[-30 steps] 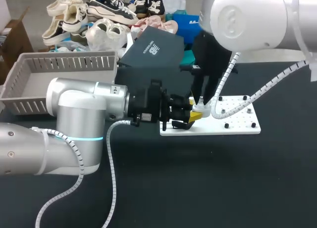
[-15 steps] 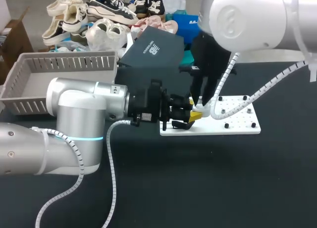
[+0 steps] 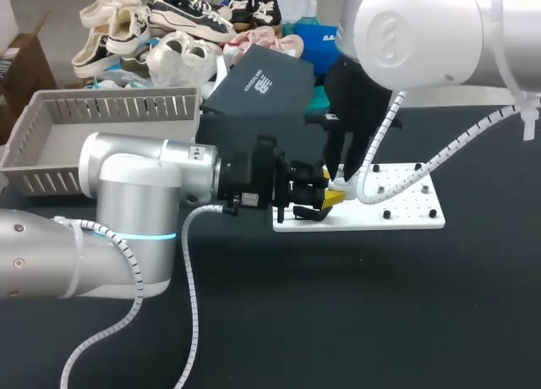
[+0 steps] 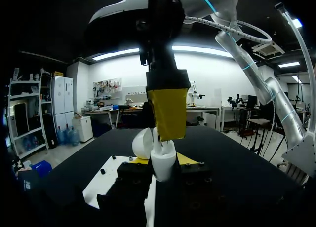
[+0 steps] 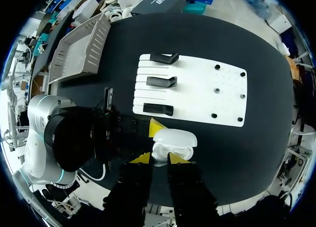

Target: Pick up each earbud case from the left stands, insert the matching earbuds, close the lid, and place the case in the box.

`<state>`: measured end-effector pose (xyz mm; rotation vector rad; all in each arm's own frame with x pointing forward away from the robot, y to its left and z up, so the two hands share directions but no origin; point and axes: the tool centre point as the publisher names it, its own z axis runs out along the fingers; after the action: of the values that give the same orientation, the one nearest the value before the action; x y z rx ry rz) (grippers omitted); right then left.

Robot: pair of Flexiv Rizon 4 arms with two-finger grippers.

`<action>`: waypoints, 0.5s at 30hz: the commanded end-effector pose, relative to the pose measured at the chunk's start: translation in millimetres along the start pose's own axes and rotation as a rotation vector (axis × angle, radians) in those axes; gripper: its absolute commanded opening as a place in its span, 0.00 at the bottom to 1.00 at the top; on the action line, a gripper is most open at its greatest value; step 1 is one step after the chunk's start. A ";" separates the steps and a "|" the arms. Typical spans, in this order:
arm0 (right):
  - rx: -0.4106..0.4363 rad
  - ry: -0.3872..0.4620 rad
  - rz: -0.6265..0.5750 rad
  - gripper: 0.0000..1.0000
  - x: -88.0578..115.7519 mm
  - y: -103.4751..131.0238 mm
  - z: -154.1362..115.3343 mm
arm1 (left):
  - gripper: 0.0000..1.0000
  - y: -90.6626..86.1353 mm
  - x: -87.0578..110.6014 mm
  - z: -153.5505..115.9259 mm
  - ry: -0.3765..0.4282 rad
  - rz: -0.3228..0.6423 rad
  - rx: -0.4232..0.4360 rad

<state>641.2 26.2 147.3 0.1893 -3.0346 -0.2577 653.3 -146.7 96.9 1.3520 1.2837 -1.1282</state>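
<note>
Holding the white earbud case from both sides, the left gripper comes in level from the left, one finger pressed against each flank of the lower shell, so it is pinching the case. The case is upright, with its lid hinged open and tilted back. In the right wrist view the open inside of the case faces up. The case is held clear of the table surface, just beside the edge of the white board. This is the end of the board where three black stands sit in a row, and the case touches none of them. The right gripper hangs straight down from above, directly over the open case, with its end at the mouth of the shell beside the lid. It is pinching something, though the gripper body and the case partly hide that spot. Small black pegs dot the other end of the board. The board lies flat on the black table. A grey basket stands at the table's far left, well apart from the board and from both grippers.
</note>
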 end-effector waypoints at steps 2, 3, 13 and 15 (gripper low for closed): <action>0.008 -0.006 -0.002 0.00 -0.6 0.1 2.5 | 0.00 -0.4 0.5 1.0 -0.002 0.001 -0.003; 0.008 -0.007 -0.001 0.00 -0.7 0.1 2.6 | 0.00 -0.4 0.5 1.0 -0.002 0.001 -0.003; 0.037 -0.015 -0.025 0.31 0.6 0.9 5.4 | 0.00 -0.4 0.5 1.0 -0.002 0.001 -0.003; 0.036 -0.015 -0.028 0.25 0.8 1.0 5.4 | 0.00 -0.4 0.5 1.0 -0.002 0.001 -0.003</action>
<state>640.9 28.1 142.6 0.2333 -3.0513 -0.2065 653.3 -147.1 97.0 1.3519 1.2832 -1.1285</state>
